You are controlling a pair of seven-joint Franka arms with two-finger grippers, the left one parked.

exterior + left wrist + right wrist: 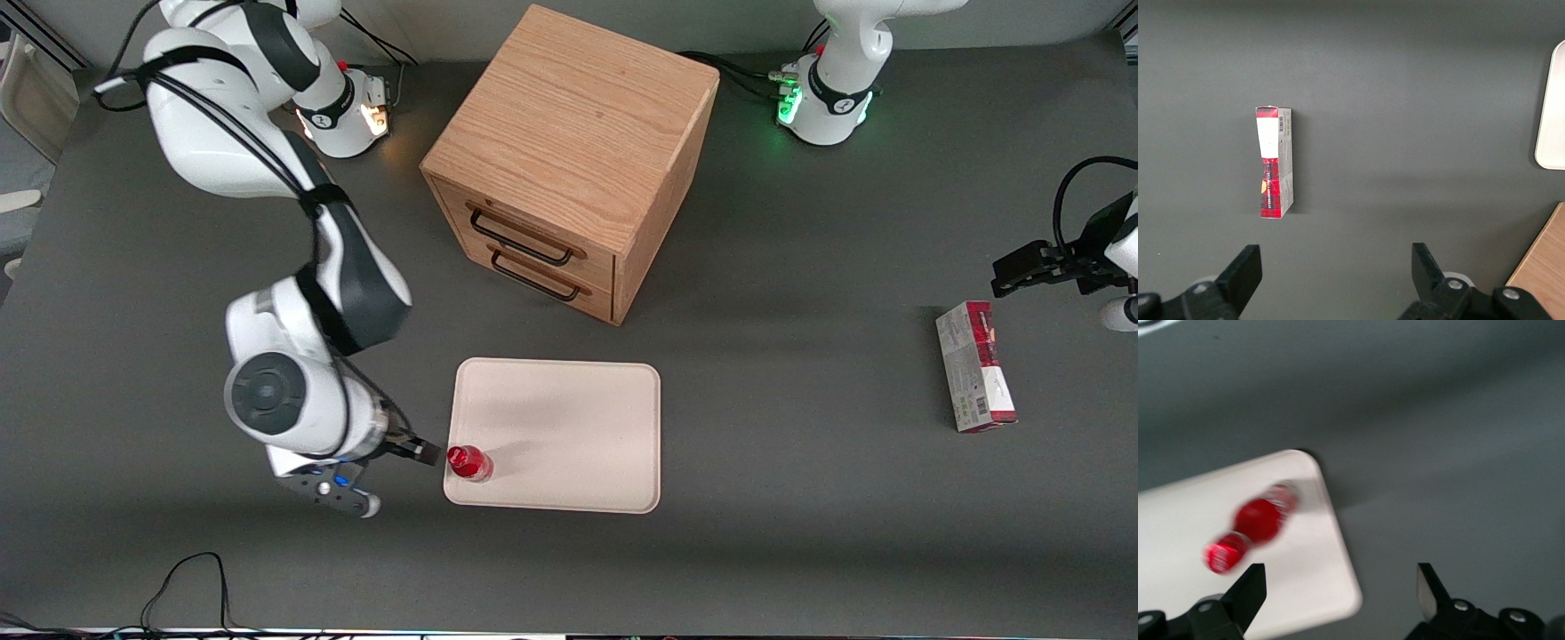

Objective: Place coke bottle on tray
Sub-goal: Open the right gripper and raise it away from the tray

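The work surface is a flat, matte dark-grey table that fills nearly the whole front view; soft shadows fall across it. Black cables loop over its edge nearest the front camera.

The large flat cream-white rectangular tray with rounded corners and a low rim lies on the table, nearer the front camera than the light oak wooden two-drawer cabinet. The cabinet stands at an angle, and both drawers, fitted with dark wire handles, are closed.

The small red coke bottle with a red cap stands on the tray, at the corner that is nearest the front camera and toward the working arm's end. In the right wrist view the coke bottle appears blurred, resting on the tray close to its rounded corner.

The right arm's gripper hovers over the table just beside that tray corner. Its two black fingers are spread wide apart and hold nothing; the bottle is apart from them.

A red-and-white rectangular carton lies flat on the table toward the parked arm's end, well apart from the tray. In the left wrist view the carton lies alone on bare grey surface.
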